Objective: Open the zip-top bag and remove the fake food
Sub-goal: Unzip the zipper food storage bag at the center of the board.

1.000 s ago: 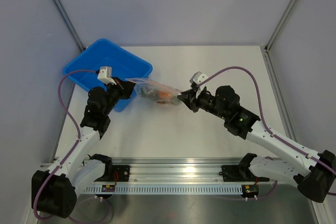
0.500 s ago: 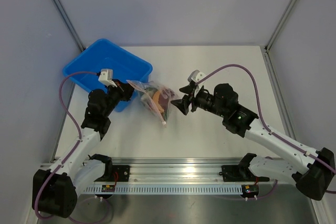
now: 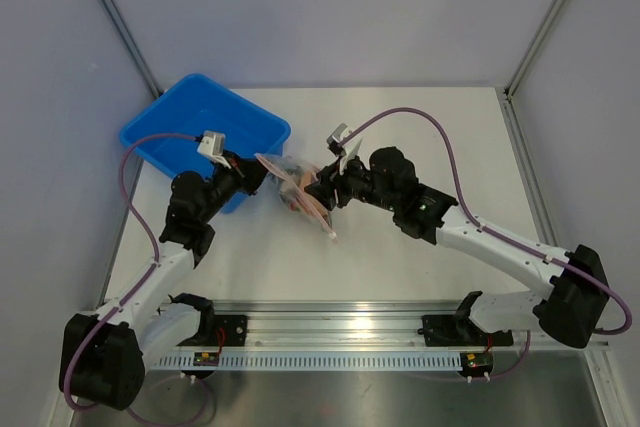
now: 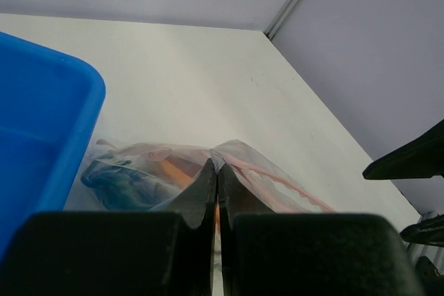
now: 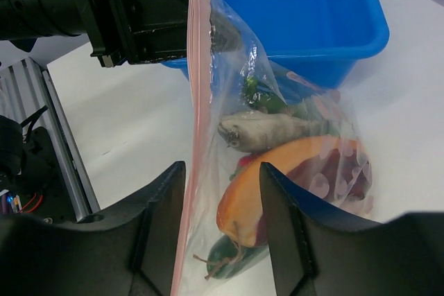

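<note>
So, we've got the left gripper clamped tight on the zip-top bag. Its fingers are pressed flat together, with the plastic pinched between them at one end of the zip edge. That grip sits just beside the near corner of the blue plastic bin.

The right gripper isn't holding anything. Its fingers are spread, and the pinkish zip strip runs down between them, closer to one finger, with visible space on both sides.

From the top camera, we see the bag stretched out between the two grippers over the white table, its strip running diagonally away from the bin. We can't tell whether the bottom of the bag rests on the table or hangs just off it.

The strip reads as one flat band to us, so the bag looks zipped shut. All the fake food is inside it:
- a grey fish lies across the middle
- an orange piece with dark red patches is right under it
- a green vegetable sits at the low end

Nothing's in the bin from what we can see.
</note>
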`<move>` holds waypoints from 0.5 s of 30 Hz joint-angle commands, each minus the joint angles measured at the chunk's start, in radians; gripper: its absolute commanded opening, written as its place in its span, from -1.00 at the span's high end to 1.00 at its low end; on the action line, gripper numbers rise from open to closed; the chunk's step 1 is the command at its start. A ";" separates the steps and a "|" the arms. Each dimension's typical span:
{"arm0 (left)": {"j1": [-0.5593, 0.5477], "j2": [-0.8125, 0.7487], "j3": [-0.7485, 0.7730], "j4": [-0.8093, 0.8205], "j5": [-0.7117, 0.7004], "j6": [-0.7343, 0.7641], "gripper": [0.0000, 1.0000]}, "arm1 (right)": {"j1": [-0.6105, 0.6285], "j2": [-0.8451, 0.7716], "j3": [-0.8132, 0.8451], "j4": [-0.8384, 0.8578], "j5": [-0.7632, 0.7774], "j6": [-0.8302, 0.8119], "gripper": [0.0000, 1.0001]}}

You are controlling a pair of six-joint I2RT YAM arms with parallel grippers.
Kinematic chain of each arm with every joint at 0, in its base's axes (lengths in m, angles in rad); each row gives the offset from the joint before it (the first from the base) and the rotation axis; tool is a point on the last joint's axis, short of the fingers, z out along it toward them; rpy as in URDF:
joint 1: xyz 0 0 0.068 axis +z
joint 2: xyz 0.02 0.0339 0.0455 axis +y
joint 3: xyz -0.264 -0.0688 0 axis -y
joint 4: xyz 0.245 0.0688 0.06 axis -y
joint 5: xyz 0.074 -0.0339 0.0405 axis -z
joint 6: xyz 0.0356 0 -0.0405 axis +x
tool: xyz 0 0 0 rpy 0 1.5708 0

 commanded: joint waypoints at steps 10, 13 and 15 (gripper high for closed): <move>-0.031 0.013 0.033 0.094 0.039 0.038 1.00 | 0.025 0.049 0.082 0.025 0.016 -0.033 0.02; -0.034 0.015 0.035 0.092 0.039 0.041 1.00 | 0.032 0.054 0.085 0.026 0.010 -0.033 0.02; -0.035 0.013 0.035 0.091 0.039 0.041 1.00 | 0.035 0.059 0.086 0.026 0.010 -0.033 0.02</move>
